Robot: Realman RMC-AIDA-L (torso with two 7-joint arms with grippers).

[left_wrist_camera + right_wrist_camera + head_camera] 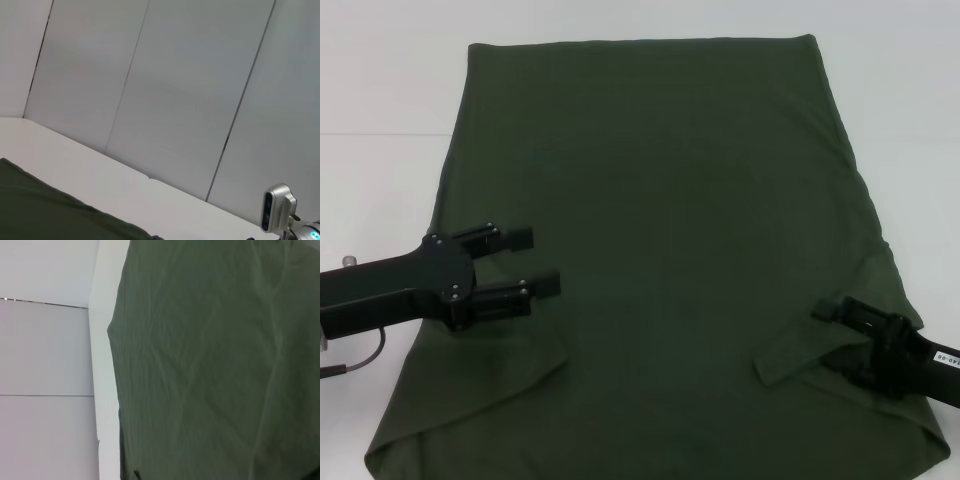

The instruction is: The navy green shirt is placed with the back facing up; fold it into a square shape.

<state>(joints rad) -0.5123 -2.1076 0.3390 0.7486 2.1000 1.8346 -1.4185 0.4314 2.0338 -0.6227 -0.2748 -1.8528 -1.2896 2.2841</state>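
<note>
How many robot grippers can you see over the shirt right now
2. The left gripper hovers open over the navy green shirt near its left edge. The right gripper is at the right edge, beside a folded sleeve flap.

The shirt (pixel 670 230) was soft matt knit cloth, faintly creased. Beneath it the table (pixel 380 90) looked smooth and white, slightly glossy. Both grippers, left (pixel 540 262) and right (pixel 830 320), looked like matt black plastic or metal.

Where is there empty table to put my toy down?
Bare white table shows far left of the navy green shirt and far right, beyond its edge. The near side is crowded: the left gripper and right gripper sit over the shirt.
</note>
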